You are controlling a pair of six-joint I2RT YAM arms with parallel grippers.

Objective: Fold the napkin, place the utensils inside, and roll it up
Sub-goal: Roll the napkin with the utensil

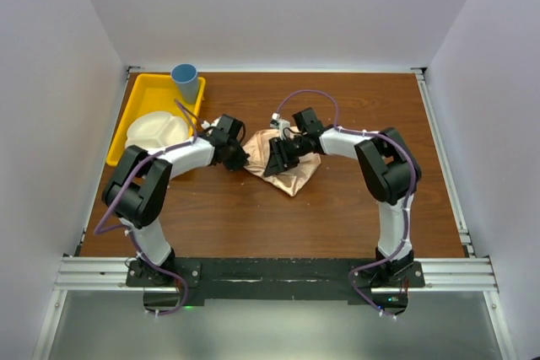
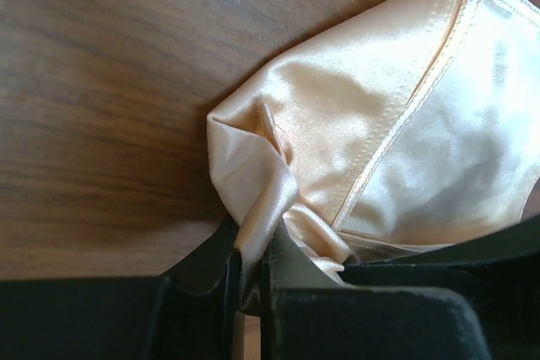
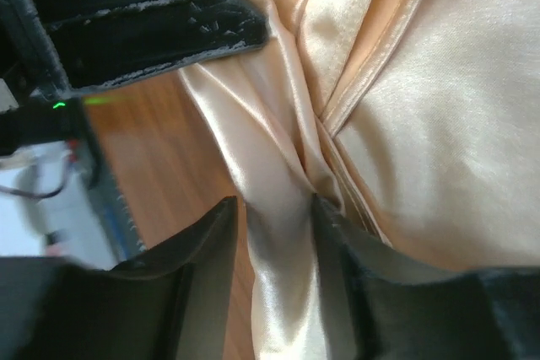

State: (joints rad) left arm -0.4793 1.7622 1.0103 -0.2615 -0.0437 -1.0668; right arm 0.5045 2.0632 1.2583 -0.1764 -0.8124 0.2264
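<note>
Top external view shows the crumpled napkin pinched tight by the left pincer and loose between the right pincer's jaws, so it likely needs pulling flat before folding.

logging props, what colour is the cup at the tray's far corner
The plastic cup is light blue; top external view shows it best.

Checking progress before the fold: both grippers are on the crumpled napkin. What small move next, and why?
Probably close the right gripper on the napkin, then draw the left gripper and right gripper apart, low over the table, to spread the napkin: it lies bunched, and only the left gripper pinches a gathered fold of it.
</note>
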